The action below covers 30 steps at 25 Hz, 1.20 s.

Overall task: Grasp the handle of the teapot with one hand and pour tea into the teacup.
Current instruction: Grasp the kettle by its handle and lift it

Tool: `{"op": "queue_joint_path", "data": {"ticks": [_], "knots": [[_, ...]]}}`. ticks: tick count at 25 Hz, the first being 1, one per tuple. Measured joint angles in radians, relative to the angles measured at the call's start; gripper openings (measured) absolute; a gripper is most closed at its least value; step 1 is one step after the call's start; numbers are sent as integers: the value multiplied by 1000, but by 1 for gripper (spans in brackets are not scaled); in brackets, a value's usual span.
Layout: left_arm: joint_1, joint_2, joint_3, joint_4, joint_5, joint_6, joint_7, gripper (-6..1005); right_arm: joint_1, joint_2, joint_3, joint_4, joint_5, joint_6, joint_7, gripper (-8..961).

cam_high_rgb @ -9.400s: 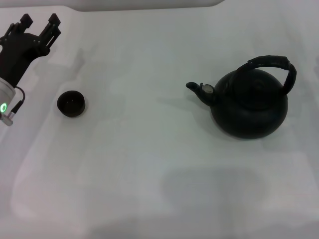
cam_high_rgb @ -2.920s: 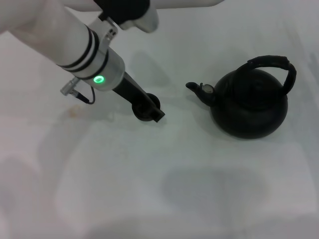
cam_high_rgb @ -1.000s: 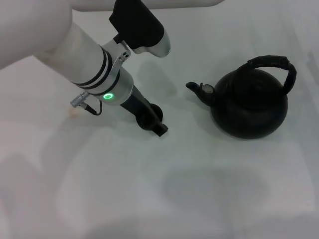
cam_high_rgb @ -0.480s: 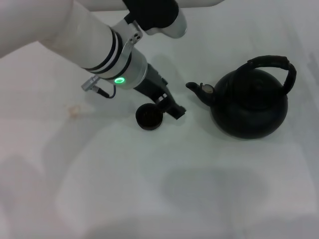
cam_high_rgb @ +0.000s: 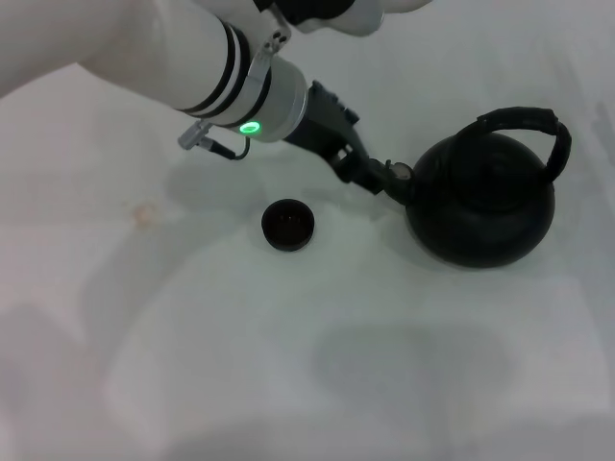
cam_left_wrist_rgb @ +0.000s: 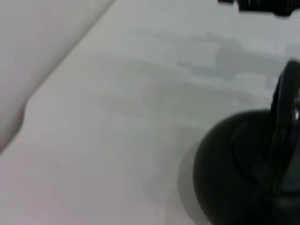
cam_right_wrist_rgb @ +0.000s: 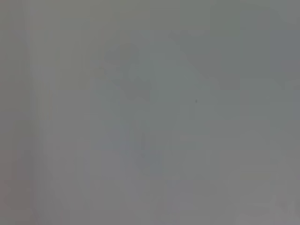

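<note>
The black teapot [cam_high_rgb: 480, 206] stands upright at the right of the white table, with its arched handle [cam_high_rgb: 530, 123] over its top. The small black teacup [cam_high_rgb: 288, 225] stands alone to the left of the pot, reddish-brown inside. My left arm reaches in from the upper left. Its gripper [cam_high_rgb: 363, 169] is open and empty, above and right of the cup, right at the teapot's spout and covering its tip. The left wrist view shows the teapot's body [cam_left_wrist_rgb: 234, 173] and handle [cam_left_wrist_rgb: 287, 117] close by. My right gripper is out of view.
The white table [cam_high_rgb: 288, 365] stretches bare in front of the cup and pot. A small faint stain [cam_high_rgb: 144, 215] lies at the left. The right wrist view shows only a plain grey surface.
My left gripper has let go of the teacup, which stays where it was set down. The gripper has moved to the right, from beside the cup to the teapot's spout.
</note>
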Motion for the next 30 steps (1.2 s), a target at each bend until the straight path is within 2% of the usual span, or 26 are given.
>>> {"op": "queue_joint_path", "data": {"ticks": [5, 8, 10, 15, 18, 24, 27, 30], "knots": [[62, -1, -37, 62, -64, -62, 63, 846, 0, 0, 0, 1, 0, -2, 0, 819], [118, 0, -69, 82, -164, -156, 129, 846, -1, 0, 0, 0, 0, -3, 0, 818], [161, 1, -100, 80, -261, -230, 188, 846, -1, 0, 0, 0, 0, -4, 0, 818], [282, 1, -178, 38, -620, -384, 432, 847, 0, -1, 0, 0, 0, -4, 0, 816], [336, 1, -233, -22, -849, -401, 601, 846, 0, -2, 0, -2, 1, -5, 0, 816], [359, -1, -315, -228, -1183, -384, 877, 844, -1, -2, 1, -3, 1, -69, 0, 814], [364, -3, -320, -351, -1415, -322, 1146, 843, 2, -2, 6, -5, 3, -84, 11, 814], [368, -5, -315, -482, -1668, -187, 1471, 842, 5, -2, 5, -6, 3, -89, 35, 813]]}}
